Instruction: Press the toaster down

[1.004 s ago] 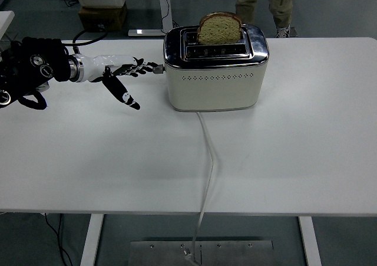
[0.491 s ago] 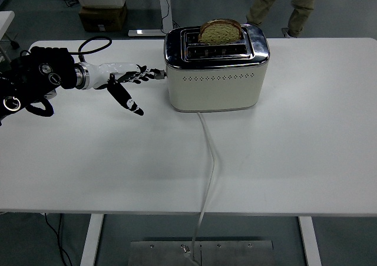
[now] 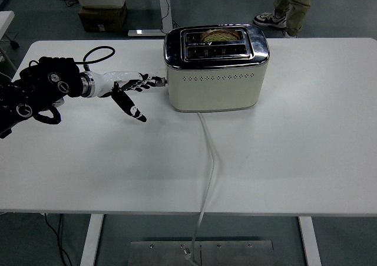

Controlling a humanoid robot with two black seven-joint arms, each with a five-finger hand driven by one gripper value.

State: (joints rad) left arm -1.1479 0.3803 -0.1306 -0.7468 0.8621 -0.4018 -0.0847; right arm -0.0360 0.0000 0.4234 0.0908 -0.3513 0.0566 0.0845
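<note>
1. White and wide, the counter fills most of the head view; a grey floor shows beyond its far edge.
2. On that floor, past the far right part of the counter, stand a person's legs in pale trousers and sneakers.
3. Cardboard boxes sit on the floor past the far left part of the counter.
4. At the middle of the counter's far edge stands the toaster, cream-sided with a shiny metal top.
5. A slice of bread sits low in the toaster's rear slot, only its upper crust showing above the top.
6. From the toaster's near side a white cord runs across the counter and drops over the near edge.
7. The left hand reaches in from the counter's left edge, its fingers stretched out straight toward the toaster's left end.
8. The fingertips meet the small lever on that end; the thumb points down toward the counter, and the hand grips nothing.
</note>
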